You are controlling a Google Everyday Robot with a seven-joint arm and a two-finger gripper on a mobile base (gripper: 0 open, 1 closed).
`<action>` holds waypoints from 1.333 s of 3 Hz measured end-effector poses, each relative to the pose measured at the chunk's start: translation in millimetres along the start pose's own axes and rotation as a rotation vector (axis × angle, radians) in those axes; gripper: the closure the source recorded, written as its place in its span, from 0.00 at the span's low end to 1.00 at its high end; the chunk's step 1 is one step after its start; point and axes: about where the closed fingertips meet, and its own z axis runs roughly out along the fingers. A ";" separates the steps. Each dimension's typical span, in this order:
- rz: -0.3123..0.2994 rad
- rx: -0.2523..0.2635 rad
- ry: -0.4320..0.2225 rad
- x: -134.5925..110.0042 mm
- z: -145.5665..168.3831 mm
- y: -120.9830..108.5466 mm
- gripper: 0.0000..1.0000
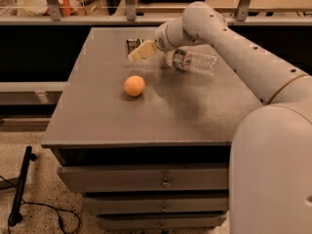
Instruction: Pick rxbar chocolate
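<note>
**Gripper at the bar, lift not yet made**

Nearest on the grey table sits the orange ball. Farther back and to the right, a clear water bottle lies on its side. Beyond the ball, the gripper hangs low over the near end of the rxbar chocolate, which lies flat near the far edge. Whether the gripper is spread or closed cannot be told. The bar appears unlifted, so grasp and lift remain.

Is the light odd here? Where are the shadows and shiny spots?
In the camera view, warm dim light tints everything; the orange ball casts a small soft shadow at its base on the table; the arm spreads a broad faint shadow beside it; the water bottle catches pale glints; the tool is right by the dark rxbar chocolate near the far edge.
</note>
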 end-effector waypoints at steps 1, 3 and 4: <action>0.012 -0.042 0.017 4.8 7.7 3.0 0.00; 0.017 -0.096 0.035 10.7 19.2 11.9 0.00; 0.013 -0.102 0.029 10.5 20.9 15.4 0.16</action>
